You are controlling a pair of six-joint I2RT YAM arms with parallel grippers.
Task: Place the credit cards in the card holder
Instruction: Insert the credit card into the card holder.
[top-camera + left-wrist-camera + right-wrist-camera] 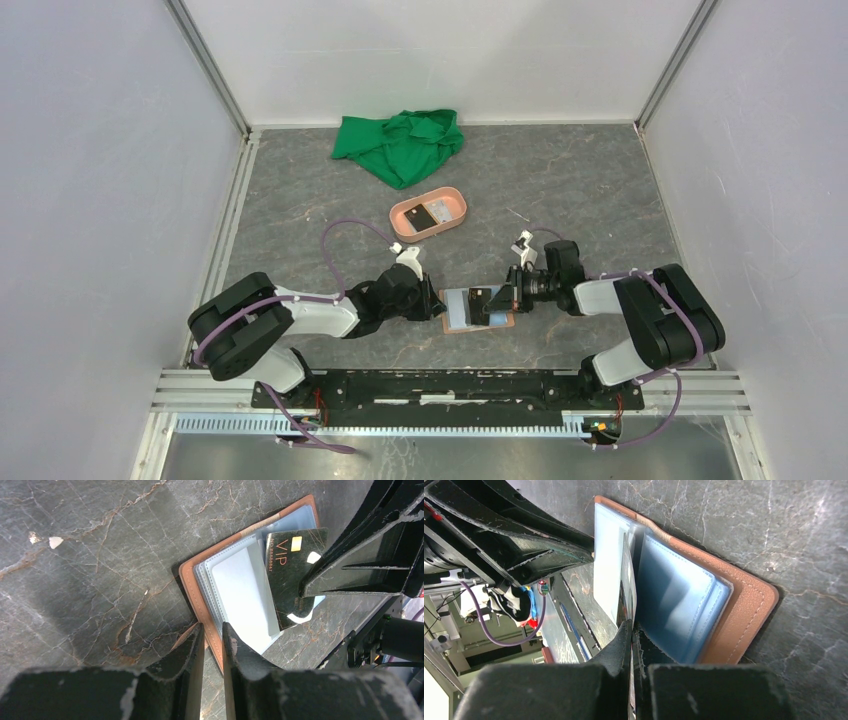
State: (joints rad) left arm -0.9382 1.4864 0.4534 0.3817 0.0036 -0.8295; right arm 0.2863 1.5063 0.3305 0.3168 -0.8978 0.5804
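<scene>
The tan card holder (478,309) lies open on the table between both arms, its clear sleeves (240,587) facing up. My left gripper (213,627) is shut on the card holder's tan left edge (197,597), with the leather between its fingers. A black credit card marked VIP (292,575) sits tilted over the sleeves, and my right gripper (633,630) is shut on it. In the right wrist view that card (628,592) shows edge-on between two sleeves of the card holder (744,615). Another dark credit card (427,215) lies in the pink tray.
The salmon-pink oval tray (452,199) stands behind the card holder, toward the middle of the table. A crumpled green cloth (398,143) lies at the back. White walls enclose the table on three sides, and the metal rail with the arm bases (440,385) runs along the near edge.
</scene>
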